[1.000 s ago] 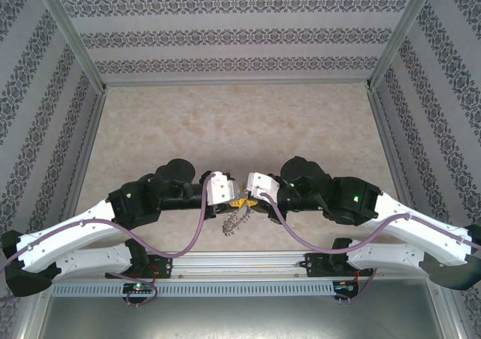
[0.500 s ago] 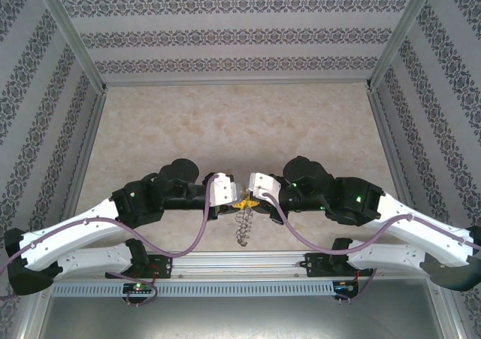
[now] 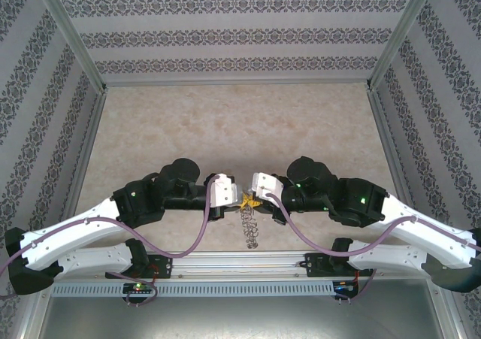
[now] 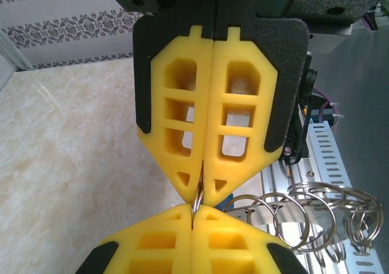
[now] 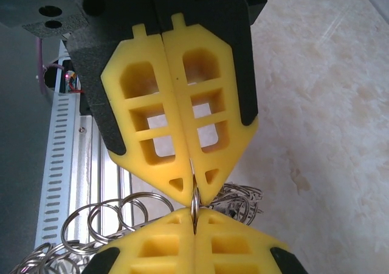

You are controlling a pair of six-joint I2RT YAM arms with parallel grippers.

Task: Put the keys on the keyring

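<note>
**A:** Since the keyring (image 3: 249,226) dangles in the air over the near edge of the marbled table (image 3: 225,128), where is it held?

**B:** By one thin wire loop (image 4: 196,202). The left gripper (image 4: 202,189) and right gripper (image 5: 194,192) meet tip to tip, both clenched on it.

**A:** How will it handle?

**B:** Light, I'd judge, but it's slick, springy steel wire (loose loops jangling below), so it may swivel or slip. The latticed yellow plastic fingers (image 5: 161,164) should pinch across the wire, close to the rim.

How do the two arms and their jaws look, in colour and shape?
The left arm and right arm have white shells and black joints with green lights. A purple cable loops along each. The jaws are yellow, pointed, with window-like cut-outs, backed by black plates.
</note>
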